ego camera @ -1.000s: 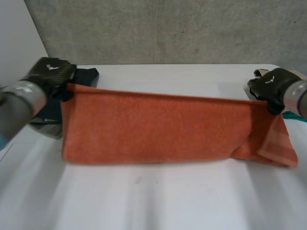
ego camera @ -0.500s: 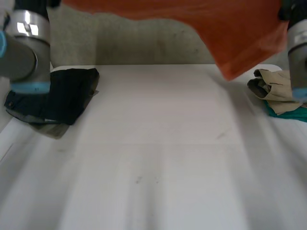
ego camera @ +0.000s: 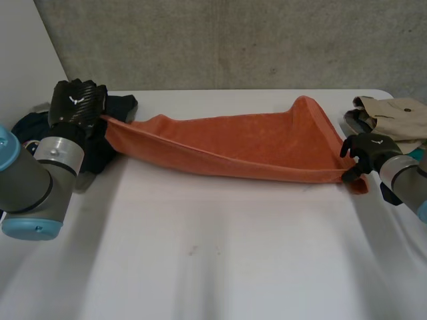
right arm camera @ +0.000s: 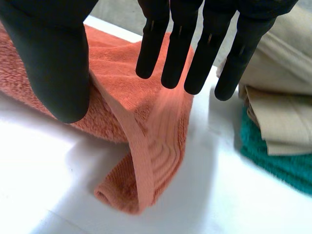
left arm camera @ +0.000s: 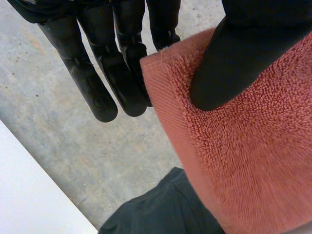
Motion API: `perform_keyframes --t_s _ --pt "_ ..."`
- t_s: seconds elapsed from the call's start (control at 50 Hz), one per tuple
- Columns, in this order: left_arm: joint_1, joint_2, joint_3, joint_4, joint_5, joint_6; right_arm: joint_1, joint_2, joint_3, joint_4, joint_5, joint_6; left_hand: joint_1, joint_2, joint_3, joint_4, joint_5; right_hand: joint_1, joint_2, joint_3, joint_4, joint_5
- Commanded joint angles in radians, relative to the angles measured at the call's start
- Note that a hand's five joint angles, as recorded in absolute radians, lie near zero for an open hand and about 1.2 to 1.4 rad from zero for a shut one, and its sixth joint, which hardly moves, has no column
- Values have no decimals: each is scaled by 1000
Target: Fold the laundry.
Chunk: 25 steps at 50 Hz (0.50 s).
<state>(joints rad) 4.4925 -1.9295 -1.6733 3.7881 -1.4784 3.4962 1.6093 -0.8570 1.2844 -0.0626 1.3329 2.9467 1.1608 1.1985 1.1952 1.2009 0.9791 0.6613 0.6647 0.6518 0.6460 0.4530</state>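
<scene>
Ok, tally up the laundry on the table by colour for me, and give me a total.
orange towel: 1
beige cloth: 1
teal cloth: 1
dark garment: 1
Total: 4 pieces that can be told apart; whether the folded stacks hold more layers cannot be told.

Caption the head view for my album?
Left hand holds an orange towel by one end, with the open right hand at the other, across the white table.
</scene>
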Motion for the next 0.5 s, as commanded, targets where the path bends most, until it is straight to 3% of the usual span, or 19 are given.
perform_keyframes --t_s 0.02,0.08,0.1,0.2,0.3,0.44,0.5 --pt "2 23 -3 -4 -3 0 -32 15 -23 84 -1 32 235 198 201 195 243 -13 -16 -3 2 21" --pt "0 37 -14 -8 -3 0 -34 13 -23 93 -8 22 235 198 201 195 243 633 630 643 649 667" --pt "0 44 -22 -16 -3 1 -34 10 -22 95 -6 15 235 198 201 195 243 723 720 733 739 757" --pt "2 109 -57 -71 -3 4 -38 -28 12 113 -4 -110 235 198 201 195 243 735 732 744 750 769" --pt "17 236 -106 -218 -2 9 -86 -155 102 118 -18 -268 235 198 201 195 243 735 732 744 750 769" --pt "56 455 -164 -527 7 44 -111 -370 257 205 -8 -621 235 198 201 195 243 735 732 744 750 769" --pt "83 547 -186 -671 23 110 -135 -509 308 309 -4 -767 235 198 201 195 243 735 732 744 750 769"
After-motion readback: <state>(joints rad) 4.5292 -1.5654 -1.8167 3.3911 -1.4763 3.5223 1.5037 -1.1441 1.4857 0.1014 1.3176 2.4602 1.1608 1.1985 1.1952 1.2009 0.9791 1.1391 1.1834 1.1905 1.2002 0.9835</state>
